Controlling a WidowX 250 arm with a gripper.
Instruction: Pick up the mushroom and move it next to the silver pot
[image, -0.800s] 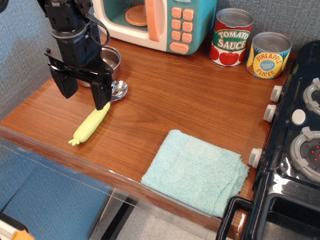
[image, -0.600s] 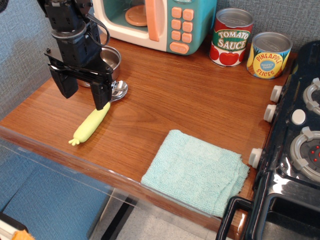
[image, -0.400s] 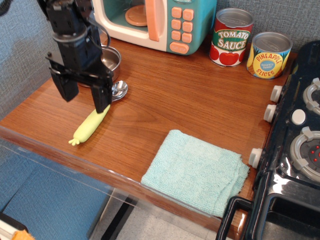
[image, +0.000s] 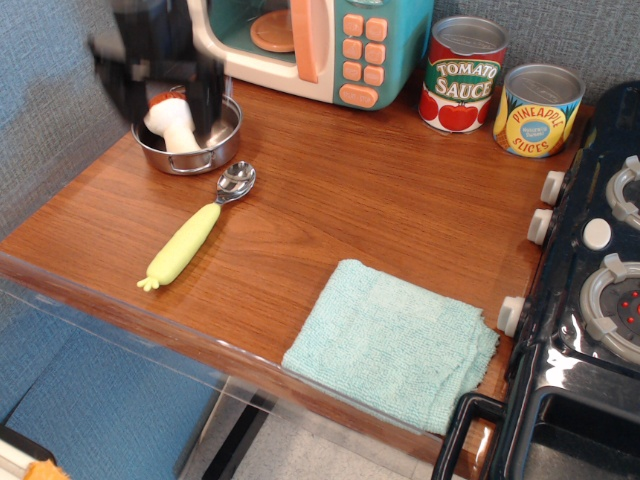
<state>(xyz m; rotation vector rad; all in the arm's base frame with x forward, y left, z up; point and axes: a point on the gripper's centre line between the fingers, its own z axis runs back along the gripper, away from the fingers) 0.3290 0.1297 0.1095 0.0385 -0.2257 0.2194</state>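
The mushroom (image: 172, 122), with a fat white stem and a reddish cap, lies inside the silver pot (image: 216, 148) at the back left of the wooden counter. My gripper (image: 160, 82) is motion-blurred and hangs above the pot. Its two dark fingers (image: 208, 88) are spread wide, one on each side of the mushroom, and hold nothing. The gripper hides the back of the pot.
A yellow-green handled spoon (image: 190, 240) lies just in front of the pot. A toy microwave (image: 320, 45) stands behind it. Two tin cans (image: 462, 75) stand at the back right. A folded teal cloth (image: 395, 342) lies at the front. A black stove (image: 590, 300) is on the right.
My gripper has risen quickly and moved back from in front of the pot, still open. The mushroom inside the pot, hidden before, now shows.
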